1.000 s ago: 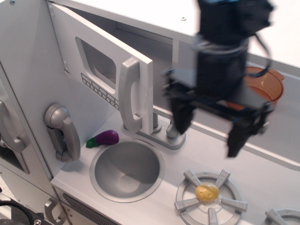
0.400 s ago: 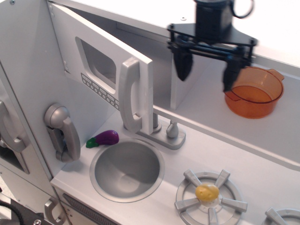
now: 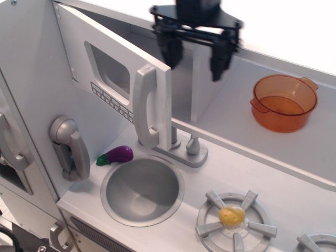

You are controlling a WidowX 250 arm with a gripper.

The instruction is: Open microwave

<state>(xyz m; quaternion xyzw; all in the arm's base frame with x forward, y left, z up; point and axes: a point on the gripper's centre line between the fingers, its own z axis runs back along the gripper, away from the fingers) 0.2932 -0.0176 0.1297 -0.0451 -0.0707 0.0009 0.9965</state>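
Note:
The white microwave door [image 3: 100,50] stands swung outward at an angle, showing its dark window [image 3: 109,69], grey button row [image 3: 111,103] and vertical grey handle [image 3: 145,106]. Its compartment [image 3: 184,84] lies open behind it. My black gripper [image 3: 195,56] hangs open and empty at the top middle, above the compartment opening. Its left finger [image 3: 171,51] is right at the door's upper free corner, its tip meeting it in the view.
A curved grey phone-like handle [image 3: 70,147] hangs on the left side panel. A purple eggplant [image 3: 119,154] lies beside the round sink [image 3: 142,190]. The grey faucet [image 3: 189,148] stands behind it. An orange pot [image 3: 284,102] sits on the shelf. A yellow piece [image 3: 231,215] rests on a burner.
My gripper has risen from over the counter and moved left, now near the top of the open door. The door has stayed at the same angle.

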